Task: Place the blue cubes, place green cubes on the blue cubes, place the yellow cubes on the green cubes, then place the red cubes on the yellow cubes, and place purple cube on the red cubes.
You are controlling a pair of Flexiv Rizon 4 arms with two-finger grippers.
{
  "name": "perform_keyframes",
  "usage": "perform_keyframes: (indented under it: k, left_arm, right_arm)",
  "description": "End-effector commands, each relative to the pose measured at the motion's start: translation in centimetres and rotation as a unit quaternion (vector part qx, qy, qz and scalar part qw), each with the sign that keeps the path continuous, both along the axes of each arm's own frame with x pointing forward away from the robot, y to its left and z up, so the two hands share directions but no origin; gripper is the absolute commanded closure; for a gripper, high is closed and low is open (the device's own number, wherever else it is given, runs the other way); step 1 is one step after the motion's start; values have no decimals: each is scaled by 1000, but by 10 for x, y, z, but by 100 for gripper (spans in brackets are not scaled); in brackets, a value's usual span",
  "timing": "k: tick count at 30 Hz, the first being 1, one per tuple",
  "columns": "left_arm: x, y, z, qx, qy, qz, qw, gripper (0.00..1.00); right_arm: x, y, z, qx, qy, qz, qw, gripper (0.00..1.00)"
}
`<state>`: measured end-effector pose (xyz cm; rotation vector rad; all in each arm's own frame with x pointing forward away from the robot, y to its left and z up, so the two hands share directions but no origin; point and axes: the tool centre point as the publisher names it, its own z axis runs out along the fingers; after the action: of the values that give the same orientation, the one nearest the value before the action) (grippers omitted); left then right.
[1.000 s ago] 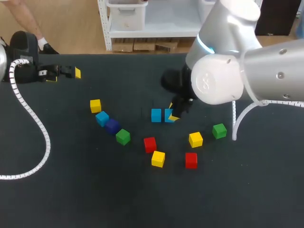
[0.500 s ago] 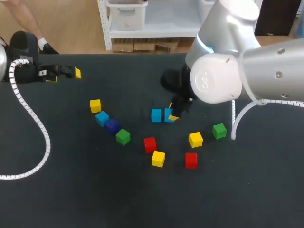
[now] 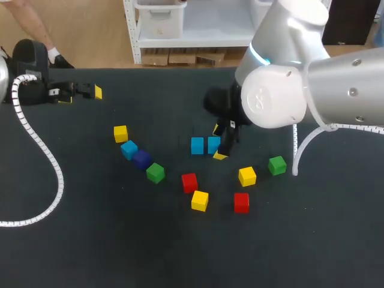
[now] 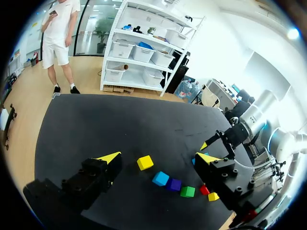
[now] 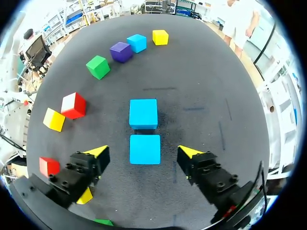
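Observation:
Two blue cubes lie side by side mid-table: one point(image 3: 197, 145) and, at its right, another point(image 3: 213, 144). My right gripper point(image 3: 218, 142) stands open over the latter, its yellow tips clear of the cube point(image 5: 145, 149) on both sides; the other blue cube point(image 5: 143, 113) lies just ahead. A third blue cube point(image 3: 128, 149) touches the purple cube point(image 3: 142, 159), with a green cube point(image 3: 155, 173) beside that. Another green cube point(image 3: 276, 165) is at the right. Yellow cubes point(image 3: 120, 133) point(image 3: 200, 200) point(image 3: 246, 176) and red cubes point(image 3: 189, 182) point(image 3: 241, 202) lie scattered. My left gripper point(image 3: 81, 96) stands open and empty at the far left.
The black table point(image 3: 120, 240) is bare toward the front. My left arm's white coiled cable point(image 3: 51, 162) snakes across the left side. From the left wrist, the yellow point(image 4: 145, 162), blue point(image 4: 160, 178), purple point(image 4: 173, 184) and green point(image 4: 187, 191) cubes lie ahead in a row.
My right gripper's fingers have spread apart and let go of the blue cube, which stays on the table beside the other blue cube. My left arm has not moved.

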<state>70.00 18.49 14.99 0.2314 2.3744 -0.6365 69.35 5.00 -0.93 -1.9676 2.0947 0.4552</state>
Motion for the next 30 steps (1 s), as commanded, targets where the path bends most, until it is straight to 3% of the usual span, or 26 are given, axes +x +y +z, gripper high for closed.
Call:
perform_keyframes:
  k: [1,16,30]
  left_arm:
    - [0,0,0,0,0,0,1000,0]
    - [0,0,0,0,0,0,1000,0]
    - [0,0,0,0,0,0,1000,0]
  right_arm:
    - [-3,-6,8,1,0,0,1000,0]
    - [-16,-55,58,75,13,9,997,0]
    - [-32,-115,74,152,34,-10,988,0]
